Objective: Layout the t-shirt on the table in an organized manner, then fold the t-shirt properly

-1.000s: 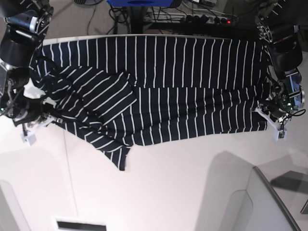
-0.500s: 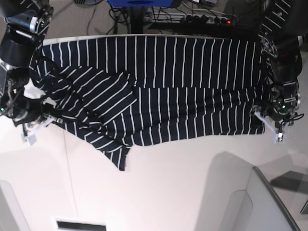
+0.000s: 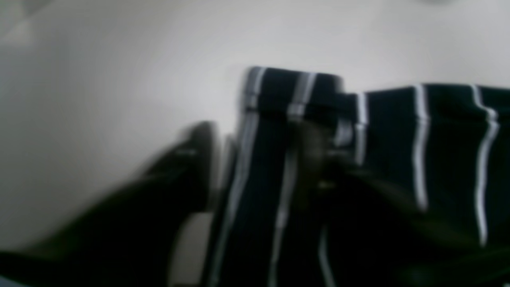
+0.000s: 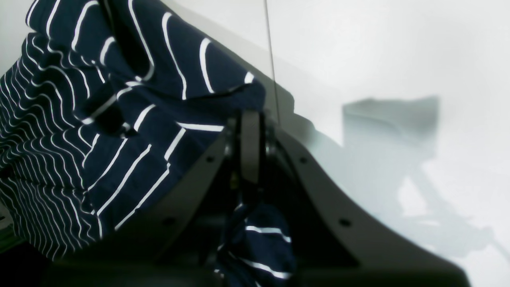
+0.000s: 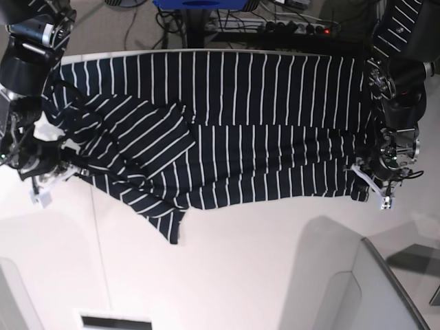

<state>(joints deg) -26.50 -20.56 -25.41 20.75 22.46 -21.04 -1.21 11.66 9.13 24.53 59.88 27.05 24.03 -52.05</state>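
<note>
The right gripper is clamped tight on a dark edge of the striped t-shirt, wrist low over the table at the shirt's bunched, sleeve-side end. The left gripper sits bent down at the opposite end, right at the hem corner; its wrist view is too blurry, so can't tell if it's pinching cloth or just straddling it. The shirt lies stretched sideways across the far half of the white tabletop, one sleeve flopped diagonally toward the near side.
</note>
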